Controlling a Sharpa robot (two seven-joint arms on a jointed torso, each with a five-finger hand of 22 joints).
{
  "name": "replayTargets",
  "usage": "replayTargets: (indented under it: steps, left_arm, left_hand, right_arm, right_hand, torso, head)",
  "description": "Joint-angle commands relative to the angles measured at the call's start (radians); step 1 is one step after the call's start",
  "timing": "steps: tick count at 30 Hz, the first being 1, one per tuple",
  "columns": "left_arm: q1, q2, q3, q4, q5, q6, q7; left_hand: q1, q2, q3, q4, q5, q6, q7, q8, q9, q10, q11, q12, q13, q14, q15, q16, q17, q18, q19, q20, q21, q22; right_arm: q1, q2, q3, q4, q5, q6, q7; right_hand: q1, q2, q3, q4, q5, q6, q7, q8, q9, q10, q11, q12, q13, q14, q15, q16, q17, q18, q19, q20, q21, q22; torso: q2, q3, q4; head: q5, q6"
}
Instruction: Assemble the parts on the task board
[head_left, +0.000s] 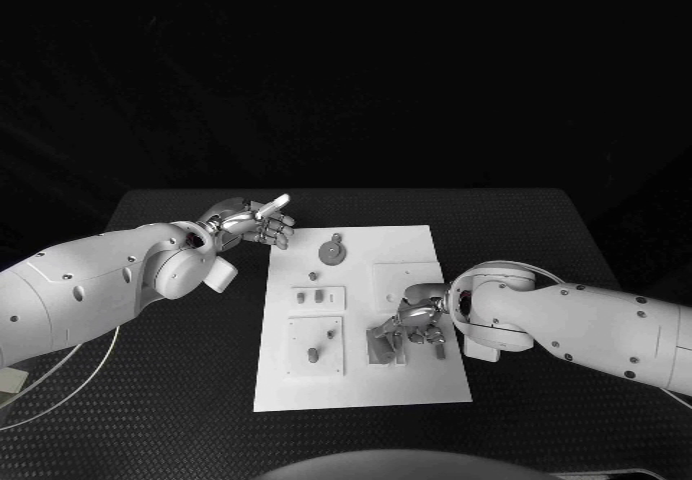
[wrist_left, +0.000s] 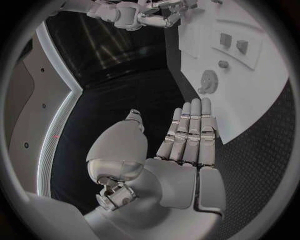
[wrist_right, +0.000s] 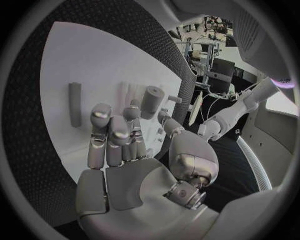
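Observation:
The white task board (head_left: 361, 380) lies mid-table. On it are a round gear-like part (head_left: 333, 250), small pieces in a recessed plate (head_left: 307, 296) and a short peg (head_left: 313, 352). My right hand (head_left: 413, 322) hovers low over the board's right side with its fingers pointing down. In the right wrist view a grey cylinder (wrist_right: 152, 101) sits pinched between the thumb and a fingertip of that hand (wrist_right: 119, 145), and a thin peg (wrist_right: 75, 104) lies flat on the board beyond. My left hand (head_left: 257, 222) is off the board's far left corner, fingers straight and holding nothing.
The left wrist view has the flat left hand (wrist_left: 187, 135) above black table, with the board (wrist_left: 262, 105) and the gear (wrist_left: 208, 80) beyond the fingertips. Black table (head_left: 173, 400) surrounds the board on all sides.

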Motion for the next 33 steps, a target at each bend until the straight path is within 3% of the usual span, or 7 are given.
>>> replayTargets:
  steps: [1, 7, 13, 25, 30, 33]
  left_arm:
    - [0.001, 0.0, 0.0, 0.002, 0.007, 0.015, 0.005]
    - [0.001, -0.001, 0.0, 0.003, 0.007, 0.017, 0.004]
    - [0.001, -0.001, 0.0, 0.004, 0.007, 0.016, 0.003]
    - [0.001, -0.003, 0.0, 0.005, 0.007, 0.018, -0.002]
    - [0.001, -0.004, 0.0, 0.005, 0.007, 0.019, -0.003]
    - [0.001, -0.004, 0.0, 0.005, 0.007, 0.018, -0.003]
  left_hand:
    - [0.007, 0.0, -0.007, 0.002, -0.004, -0.006, 0.009, 0.005, -0.002, -0.005, 0.0, 0.0, -0.002, 0.007, -0.001, -0.006, 0.002, 0.017, -0.002, 0.002, -0.001, -0.001]
    - [0.007, 0.0, -0.007, 0.002, -0.004, -0.006, 0.009, 0.005, -0.002, -0.005, 0.0, 0.0, -0.002, 0.007, -0.001, -0.006, 0.002, 0.017, -0.002, 0.002, -0.001, -0.001]
    - [0.008, 0.0, -0.008, 0.002, -0.004, -0.006, 0.009, 0.005, -0.002, -0.005, 0.0, 0.0, -0.002, 0.007, -0.001, -0.007, 0.002, 0.017, -0.002, 0.002, -0.001, -0.001]
    - [0.009, 0.001, -0.009, 0.002, -0.004, -0.006, 0.009, 0.005, -0.002, -0.005, 0.0, 0.0, -0.002, 0.007, -0.001, -0.007, 0.003, 0.017, -0.002, 0.002, -0.001, -0.001]
    - [0.009, 0.001, -0.01, 0.002, -0.004, -0.006, 0.009, 0.005, -0.002, -0.005, 0.0, 0.0, -0.002, 0.007, -0.001, -0.007, 0.003, 0.017, -0.002, 0.002, -0.001, -0.001]
    - [0.009, 0.002, -0.01, 0.002, -0.004, -0.006, 0.009, 0.005, -0.002, -0.005, 0.0, 0.0, -0.002, 0.007, -0.001, -0.007, 0.003, 0.017, -0.002, 0.002, -0.001, -0.001]
  right_arm:
    - [-0.001, -0.013, 0.001, 0.019, -0.012, 0.006, 0.027]
    - [-0.001, -0.046, 0.008, 0.057, -0.018, 0.039, 0.048]
    - [-0.001, -0.051, 0.008, 0.064, -0.015, 0.088, 0.049]
    - [-0.001, -0.046, 0.008, 0.057, 0.018, 0.134, 0.053]
    - [-0.001, -0.041, 0.008, 0.056, 0.018, 0.121, 0.055]
    - [-0.002, -0.034, 0.008, 0.051, 0.018, 0.103, 0.052]
  right_hand:
    - [0.005, -0.01, 0.009, -0.004, 0.004, 0.002, 0.004, -0.005, 0.002, -0.002, -0.004, 0.0, 0.002, -0.002, -0.004, -0.003, 0.0, 0.044, 0.0, -0.011, -0.005, 0.016]
    - [0.045, -0.02, 0.024, -0.051, 0.004, 0.004, 0.004, -0.005, 0.007, 0.0, -0.004, 0.002, 0.004, 0.0, -0.003, -0.002, 0.001, 0.044, 0.005, -0.012, -0.002, 0.017]
    - [0.076, -0.017, 0.033, -0.078, 0.003, 0.005, 0.004, -0.004, 0.01, 0.002, -0.004, 0.003, 0.005, 0.002, -0.003, -0.001, 0.0, 0.044, 0.008, -0.01, 0.0, 0.016]
    - [0.104, 0.01, 0.031, -0.111, 0.003, 0.007, 0.005, -0.005, 0.014, 0.002, -0.003, 0.002, 0.005, 0.002, -0.002, -0.002, -0.001, 0.044, 0.008, -0.003, 0.0, 0.016]
    - [0.134, 0.022, 0.035, -0.127, 0.003, 0.008, 0.005, -0.005, 0.016, 0.002, -0.003, 0.002, 0.005, 0.003, -0.002, -0.002, -0.001, 0.044, 0.008, -0.002, 0.0, 0.016]
    - [0.165, 0.048, 0.043, -0.126, 0.003, 0.011, 0.004, -0.004, 0.018, 0.004, -0.004, 0.003, 0.005, 0.004, -0.002, -0.001, -0.001, 0.044, 0.01, -0.001, 0.002, 0.017]
  torso:
    - [0.0, 0.0001, -0.0002]
    - [0.0, -0.0005, -0.0005]
    - [0.0, -0.0002, -0.0001]
    - [0.0, -0.0014, 0.001]
    - [0.0, -0.0012, 0.0017]
    - [0.0, -0.001, 0.0011]
  head:
    - [-0.001, 0.001]
    - [-0.002, 0.001]
    - [-0.004, 0.0]
    - [-0.004, -0.002]
    - [-0.003, -0.002]
    - [-0.003, -0.002]
